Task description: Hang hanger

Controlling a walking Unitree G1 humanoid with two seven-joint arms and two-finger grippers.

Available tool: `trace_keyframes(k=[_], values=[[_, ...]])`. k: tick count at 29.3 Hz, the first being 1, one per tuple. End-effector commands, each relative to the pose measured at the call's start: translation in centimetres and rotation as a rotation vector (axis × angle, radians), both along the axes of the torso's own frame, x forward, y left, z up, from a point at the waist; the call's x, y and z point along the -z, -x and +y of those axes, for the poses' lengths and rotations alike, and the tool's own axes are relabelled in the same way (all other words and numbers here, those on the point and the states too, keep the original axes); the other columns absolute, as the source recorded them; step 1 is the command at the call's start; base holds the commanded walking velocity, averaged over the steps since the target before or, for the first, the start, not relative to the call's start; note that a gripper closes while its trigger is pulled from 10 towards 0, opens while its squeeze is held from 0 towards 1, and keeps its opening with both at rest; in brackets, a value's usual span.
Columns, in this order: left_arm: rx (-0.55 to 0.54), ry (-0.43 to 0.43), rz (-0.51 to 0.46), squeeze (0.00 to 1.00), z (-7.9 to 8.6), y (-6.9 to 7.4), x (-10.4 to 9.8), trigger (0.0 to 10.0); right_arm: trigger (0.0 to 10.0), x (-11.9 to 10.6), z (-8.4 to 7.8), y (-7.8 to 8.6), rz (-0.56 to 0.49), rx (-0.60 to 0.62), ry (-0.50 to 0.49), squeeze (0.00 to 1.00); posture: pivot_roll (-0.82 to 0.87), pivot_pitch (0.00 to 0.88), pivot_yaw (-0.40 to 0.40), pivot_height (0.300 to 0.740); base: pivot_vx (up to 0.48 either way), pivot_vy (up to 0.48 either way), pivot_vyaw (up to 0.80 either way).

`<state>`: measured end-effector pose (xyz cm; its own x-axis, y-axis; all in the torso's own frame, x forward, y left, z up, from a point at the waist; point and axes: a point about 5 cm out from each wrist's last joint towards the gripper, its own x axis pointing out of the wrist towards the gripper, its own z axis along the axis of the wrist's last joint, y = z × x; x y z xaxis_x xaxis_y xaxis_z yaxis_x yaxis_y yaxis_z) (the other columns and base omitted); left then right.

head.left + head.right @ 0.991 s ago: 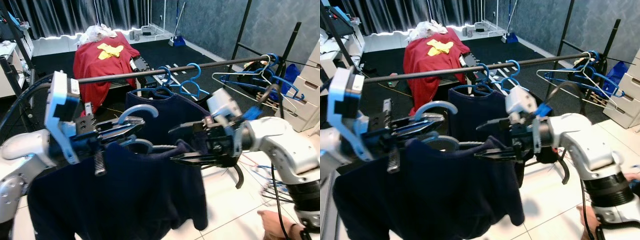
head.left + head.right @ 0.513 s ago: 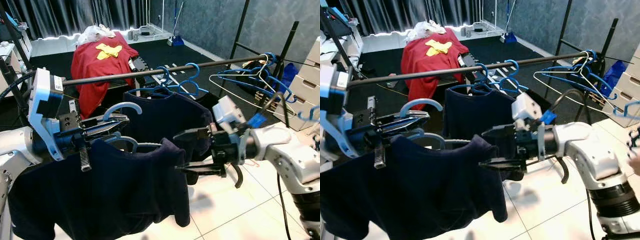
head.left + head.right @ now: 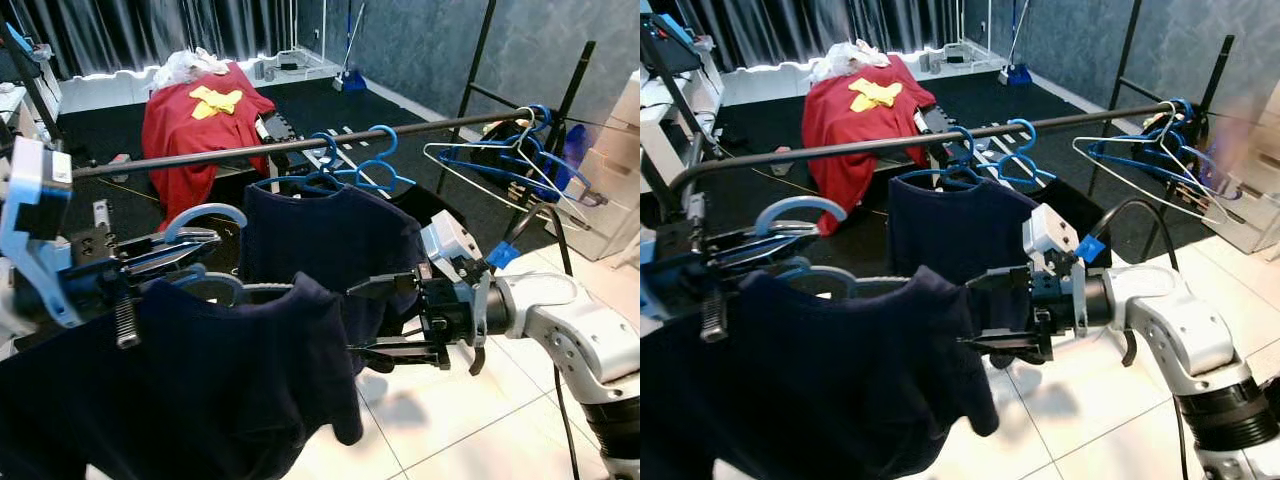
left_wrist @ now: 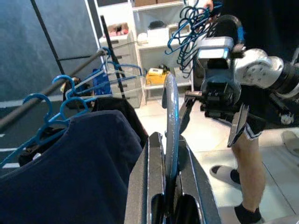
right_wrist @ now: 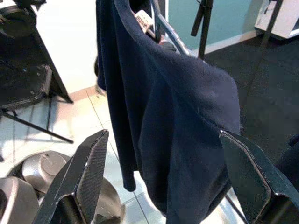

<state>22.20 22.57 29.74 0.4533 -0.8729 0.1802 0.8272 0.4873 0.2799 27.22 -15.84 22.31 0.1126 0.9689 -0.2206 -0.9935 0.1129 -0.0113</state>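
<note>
**Hanger held below the rail, hook up**

The left gripper (image 3: 185, 248) is clamped on the neck of the hanger (image 3: 205, 214), its fingers (image 4: 152, 172) pressed flat against either side of the pale blue hook, as the left wrist view makes plain. The hook points up, which is how it has to sit if it is to catch the rail (image 3: 290, 146). It is below the rail and on the robot's side of it, not yet over it. A dark shirt (image 3: 200, 390) hangs from the hanger and drapes down under the gripper.

The right gripper (image 3: 385, 320) sits just beside the shirt's right shoulder, under the rail, with fingers spread wide and nothing gripped between them. In the right wrist view the shirt's shoulder lies ahead of the open fingers (image 5: 79, 177); it looks placed to steady the cloth, though that is a guess.

On the rail a second dark shirt (image 3: 335, 245) already hangs, with a black garment on a blue hanger (image 3: 375, 165) beside it and more hangers (image 3: 510, 160) at the rail's right end. Beyond the rail a red cloth (image 3: 200, 125) is draped over something.

Compared with a second ago, the left gripper shows farther left and the right one a little lower; the camera has shifted too, so part of that may be the view. The right gripper is still at the shirt's shoulder.
</note>
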Motion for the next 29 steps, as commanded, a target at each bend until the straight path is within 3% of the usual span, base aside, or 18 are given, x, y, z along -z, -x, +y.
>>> trace_keyframes(k=[1, 9, 12, 18, 23, 29], values=[[0.007, -0.007, -0.03, 0.0, 0.5, 0.6, -0.9, 10.0, 10.0, -0.2, 0.1, 0.3, 0.0, -0.004, -0.023, 0.0, -0.15, 0.0, 0.018, 0.736, 0.0, 0.0, 0.0], [0.004, 0.012, -0.04, 0.0, 1.5, 1.4, -1.2, 10.0, 10.0, 0.4, 0.2, 0.6, 0.029, -0.005, -0.029, 0.0, -0.15, 0.0, 0.015, 0.736, 0.0, 0.0, 0.0], [0.076, 0.051, -0.079, 0.0, 1.6, 2.7, -2.5, 10.0, 10.0, 0.6, 0.3, 0.8, 0.043, -0.015, -0.029, 0.0, -0.14, 0.0, 0.012, 0.736, 0.0, 0.0, 0.0], [0.119, 0.061, -0.104, 0.0, 1.5, 3.3, -3.3, 10.0, 10.0, 0.6, 0.3, 0.9, 0.047, -0.018, -0.034, 0.0, -0.14, 0.0, 0.011, 0.736, 0.0, 0.0, 0.0], [0.225, 0.082, -0.168, 0.0, 0.5, 4.2, -5.0, 10.0, 10.0, 0.5, 0.7, 0.9, 0.055, -0.039, -0.047, 0.0, -0.13, 0.0, 0.003, 0.736, 0.0, 0.0, 0.0], [0.257, 0.109, -0.193, 0.0, -0.5, 3.9, -5.5, 10.0, 10.0, 0.5, 1.6, 1.0, 0.06, -0.071, -0.055, 0.0, -0.13, 0.0, 0.006, 0.736, 0.0, 0.0, 0.0]])
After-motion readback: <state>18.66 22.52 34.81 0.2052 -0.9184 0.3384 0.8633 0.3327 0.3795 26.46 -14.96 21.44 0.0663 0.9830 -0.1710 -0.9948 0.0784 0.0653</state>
